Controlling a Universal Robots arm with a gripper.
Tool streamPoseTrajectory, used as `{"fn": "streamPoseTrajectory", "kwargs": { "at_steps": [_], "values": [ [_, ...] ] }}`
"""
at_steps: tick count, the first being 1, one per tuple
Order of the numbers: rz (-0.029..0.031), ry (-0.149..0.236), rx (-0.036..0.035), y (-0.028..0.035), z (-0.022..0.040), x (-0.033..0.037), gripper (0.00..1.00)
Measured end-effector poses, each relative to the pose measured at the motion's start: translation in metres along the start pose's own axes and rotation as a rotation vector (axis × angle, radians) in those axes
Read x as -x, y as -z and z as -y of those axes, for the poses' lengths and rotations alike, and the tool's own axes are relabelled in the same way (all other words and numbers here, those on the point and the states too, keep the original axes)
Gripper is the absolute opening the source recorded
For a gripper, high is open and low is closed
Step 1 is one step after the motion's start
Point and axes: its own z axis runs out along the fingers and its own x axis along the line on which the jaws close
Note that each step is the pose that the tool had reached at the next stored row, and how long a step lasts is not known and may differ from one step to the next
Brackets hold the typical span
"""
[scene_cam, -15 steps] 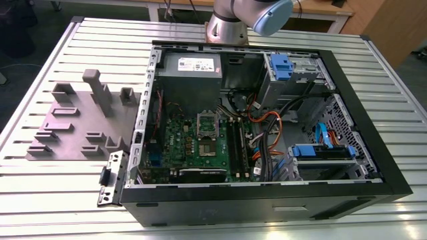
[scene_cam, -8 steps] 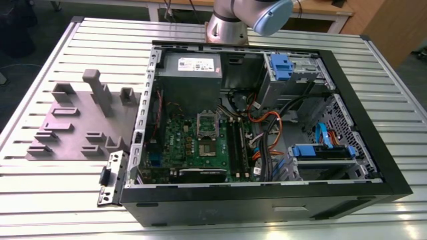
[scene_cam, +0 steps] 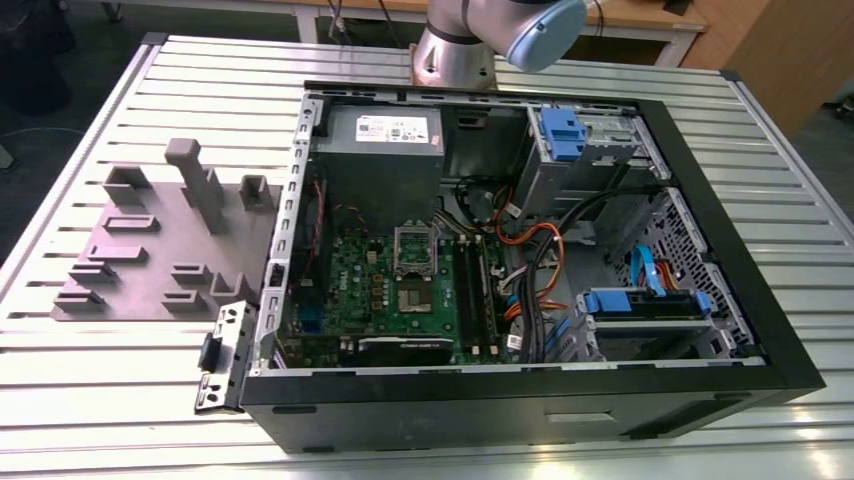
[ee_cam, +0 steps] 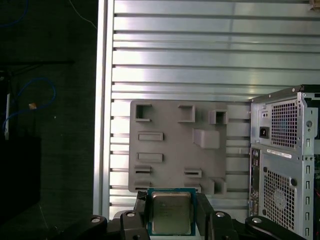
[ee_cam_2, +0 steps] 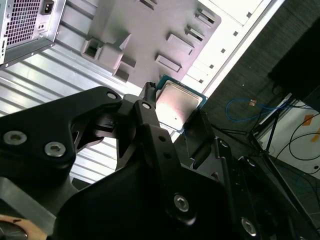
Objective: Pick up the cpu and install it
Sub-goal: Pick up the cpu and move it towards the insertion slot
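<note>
My claw [ee_cam: 171, 220] is clenched on the chip [ee_cam_2: 179, 102], pinching two opposite edges, with the metal lid facing the camera in both wrist views. I hold it in the air near one edge of the grey slotted tray [ee_cam: 170, 150], which lies on the ribbed metal counter [ee_cam: 175, 50]. I judge the chip light, stiff and delicate underneath, so its edges are the place to grip. Beside the tray lies the open computer case [scene_cam: 534, 405], its green board [scene_cam: 400, 290] exposed. Past the counter's edge is dark floor [ee_cam: 50, 160].
</note>
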Motion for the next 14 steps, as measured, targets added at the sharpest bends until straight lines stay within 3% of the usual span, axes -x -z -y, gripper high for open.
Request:
{"fn": "streamPoseTrajectory", "kwargs": {
  "at_steps": [14],
  "values": [
    [0.0,0.0,0.0,0.0,0.0003,0.0013,0.47]
  ]
}}
